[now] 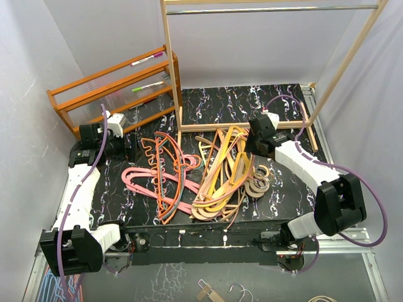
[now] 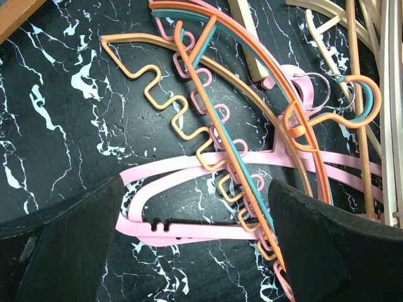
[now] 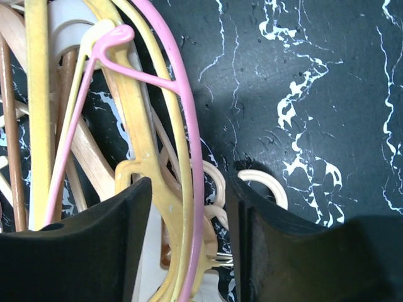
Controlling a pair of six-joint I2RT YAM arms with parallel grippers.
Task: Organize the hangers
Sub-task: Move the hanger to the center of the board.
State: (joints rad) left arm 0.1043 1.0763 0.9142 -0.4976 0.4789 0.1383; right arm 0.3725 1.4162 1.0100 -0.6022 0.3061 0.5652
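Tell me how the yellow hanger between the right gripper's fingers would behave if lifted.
The yellow hanger looks like rigid plastic, so it probably keeps shape and feels light. A pink hanger runs alongside it between the right gripper's fingers, so it may snag and drag neighbours.

High rear overview; wrist views close over hangers (image 1: pixel 217 179)

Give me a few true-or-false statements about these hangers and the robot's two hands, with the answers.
1. All hangers are hung up. False: the hangers lie piled on the table; the metal rail carries none.
2. The left hand is open above pink and orange hangers. True.
3. The right hand grips a bottle. False: it straddles yellow and pink hangers.
4. Pens lie on the slatted wooden rack. True.
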